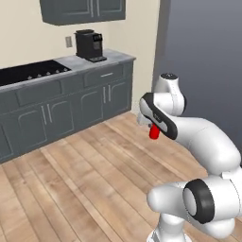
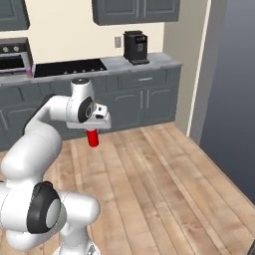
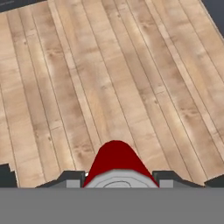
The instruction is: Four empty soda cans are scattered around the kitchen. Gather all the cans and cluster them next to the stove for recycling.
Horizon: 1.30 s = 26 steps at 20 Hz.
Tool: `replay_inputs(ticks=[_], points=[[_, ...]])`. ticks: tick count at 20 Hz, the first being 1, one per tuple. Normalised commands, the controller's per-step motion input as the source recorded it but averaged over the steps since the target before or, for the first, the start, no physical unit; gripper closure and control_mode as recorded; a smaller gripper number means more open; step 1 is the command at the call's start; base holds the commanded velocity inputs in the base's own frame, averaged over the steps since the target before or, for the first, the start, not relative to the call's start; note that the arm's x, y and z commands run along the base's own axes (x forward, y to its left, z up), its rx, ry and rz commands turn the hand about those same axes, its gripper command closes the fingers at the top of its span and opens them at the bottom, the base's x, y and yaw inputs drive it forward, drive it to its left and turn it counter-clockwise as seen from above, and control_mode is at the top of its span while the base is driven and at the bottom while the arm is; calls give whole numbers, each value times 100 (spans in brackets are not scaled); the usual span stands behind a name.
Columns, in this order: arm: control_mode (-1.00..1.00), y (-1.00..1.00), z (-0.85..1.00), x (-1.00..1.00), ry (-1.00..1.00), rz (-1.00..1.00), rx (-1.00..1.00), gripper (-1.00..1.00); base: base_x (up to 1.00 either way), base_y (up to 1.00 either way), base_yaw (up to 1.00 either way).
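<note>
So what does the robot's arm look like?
The arm is smooth, shiny white, made of fat rounded tube sections. Its joints have dark black bands, like rings around the bends. At the end sits a small boxy white gripper with two little dark finger tips. No cables can be seen on it.

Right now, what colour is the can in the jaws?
Red; the can shows best in the right base view.

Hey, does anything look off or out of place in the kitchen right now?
Nothing is spilled or damaged. The one oddity is a red soda can hanging in mid-air over the wood floor, clamped in the gripper, away from the stove.
</note>
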Motion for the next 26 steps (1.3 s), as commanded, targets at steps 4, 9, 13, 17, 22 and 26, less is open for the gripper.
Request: replay_inputs(ticks=[4, 9, 13, 17, 22, 26], points=[[100, 0, 0, 0, 0, 0, 0, 100, 40, 28, 30], [100, 0, 0, 0, 0, 0, 0, 100, 43, 29, 29], [100, 0, 0, 0, 0, 0, 0, 100, 46, 29, 28], [100, 0, 0, 0, 0, 0, 0, 100, 59, 29, 25], [100, 0, 0, 0, 0, 0, 0, 100, 72, 31, 21], [100, 0, 0, 0, 0, 0, 0, 100, 76, 33, 19]])
